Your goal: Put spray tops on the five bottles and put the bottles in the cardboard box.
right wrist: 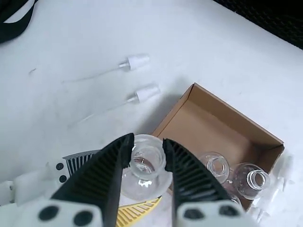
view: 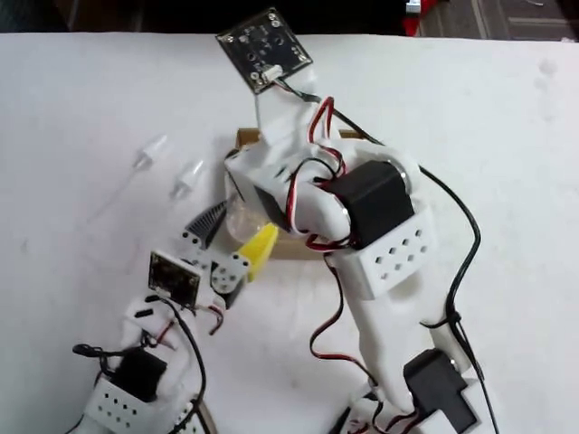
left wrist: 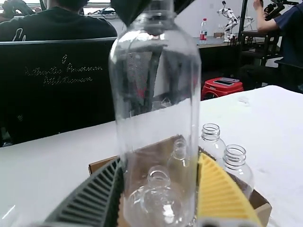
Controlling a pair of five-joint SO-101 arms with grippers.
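Observation:
A clear bottle [left wrist: 156, 94] without a spray top stands upright at the near edge of the cardboard box [right wrist: 213, 118]. My left gripper [view: 237, 231] is shut on its body, grey finger [left wrist: 90, 203] on one side and yellow finger [left wrist: 222, 194] on the other. From above, my right gripper [right wrist: 147, 142] is shut on the bottle's neck [right wrist: 147, 158] with its black fingers [right wrist: 106, 170]. Several open-necked bottles [right wrist: 215, 165] [right wrist: 253, 179] stand inside the box. Two white spray tops [view: 154, 149] [view: 190, 176] with thin tubes lie on the table left of the box.
White table [view: 81, 99] all around, with room to the left and far side. The right arm's body [view: 380, 226] and cables hang over the box [view: 249, 137]. Chairs and people sit beyond the table's far edge.

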